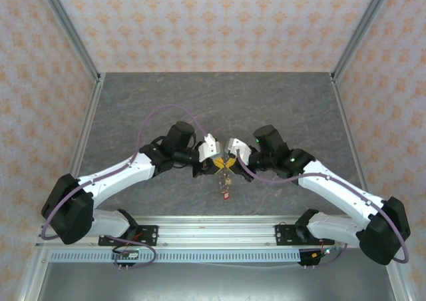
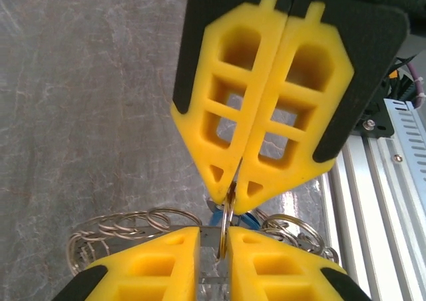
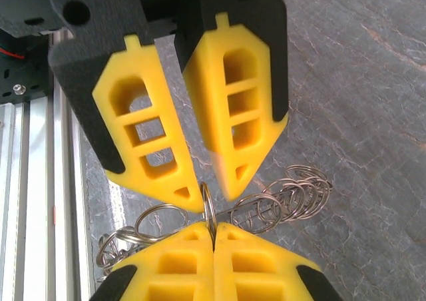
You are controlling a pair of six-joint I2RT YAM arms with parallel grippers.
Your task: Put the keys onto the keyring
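so the left gripper (image 3: 212, 194) has its yellow fingers slightly parted around the keyring (image 3: 208, 211) (seen edge-on), which hangs over the table (image 1: 166, 101) between both arms, pinched tight by the right gripper (image 3: 213, 230), red key (image 1: 227, 194) dangling underneath

Fingers (image 2: 180, 241): mine are bright yellow plastic, pointed at the tips, ribbed with window cut-outs!
Finger backs (image 2: 373, 48): matte black shells.
Screw (image 2: 368, 124): one silver head, there on the black.
Arm links (image 1: 120, 171): smooth white, both sides.
Joints (image 1: 70, 211): chunky black housings.
Cable (image 1: 163, 108): purple, looping along each arm.
Lights (image 1: 291, 160): tiny green dots on my right wrist.
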